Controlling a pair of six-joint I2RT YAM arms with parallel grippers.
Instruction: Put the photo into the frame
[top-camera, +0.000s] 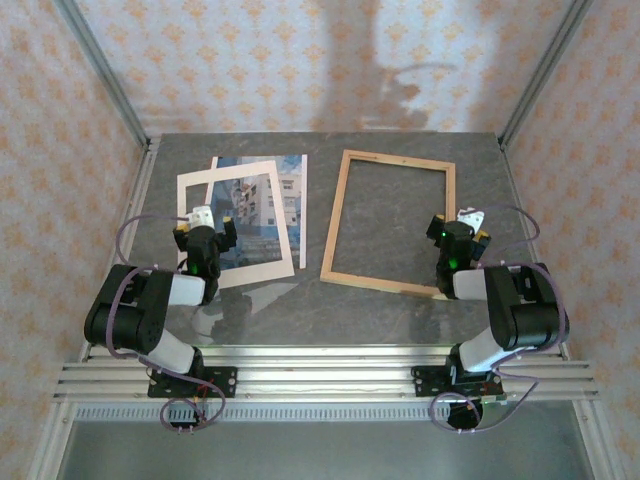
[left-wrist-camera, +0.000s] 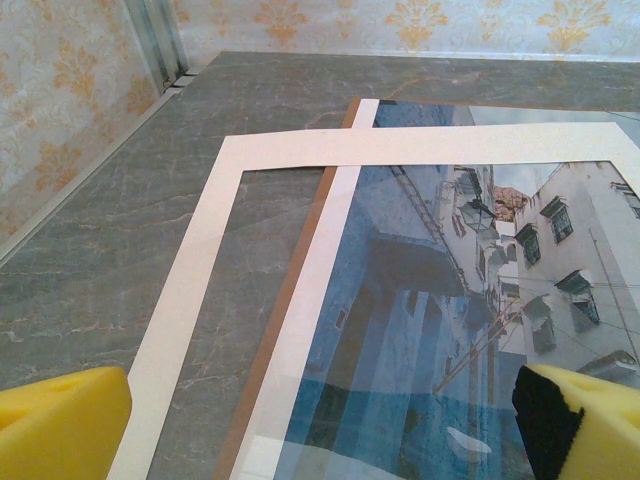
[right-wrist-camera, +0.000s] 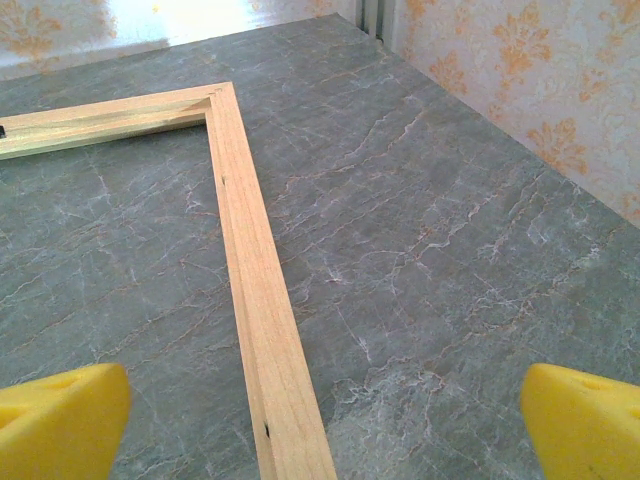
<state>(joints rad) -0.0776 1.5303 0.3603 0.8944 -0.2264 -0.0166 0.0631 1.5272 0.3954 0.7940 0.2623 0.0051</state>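
Lying flat at left-centre of the table (right-wrist-camera: 450, 250), the photo (top-camera: 292, 195) is found print side up: a rectangular paper sheet, white multi-storey building on blue tones, plain white margin. It is partly overlaid by a cream cardboard mat (top-camera: 230, 177), a flat matte rectangle with a cut-out window, set skewed so that the edges are not lined up. A thin brown strip of backing board (left-wrist-camera: 282, 310) is exposed along the photo's left edge. The frame (top-camera: 400, 158) is laid flat to the right, apart from the photo: thin rails of light natural wood, fine grain, mitred corner, bare tabletop seen through the opening. The tabletop is grey, stone-look, with pale veining. The left gripper (top-camera: 215, 215) is held over the mat's near-left area, jaws spread wide, nothing gripped; soft yellow foam pads (left-wrist-camera: 60, 420) are fitted. The right gripper (top-camera: 460, 222) is held over the frame's right rail, jaws likewise wide apart, nothing between them.
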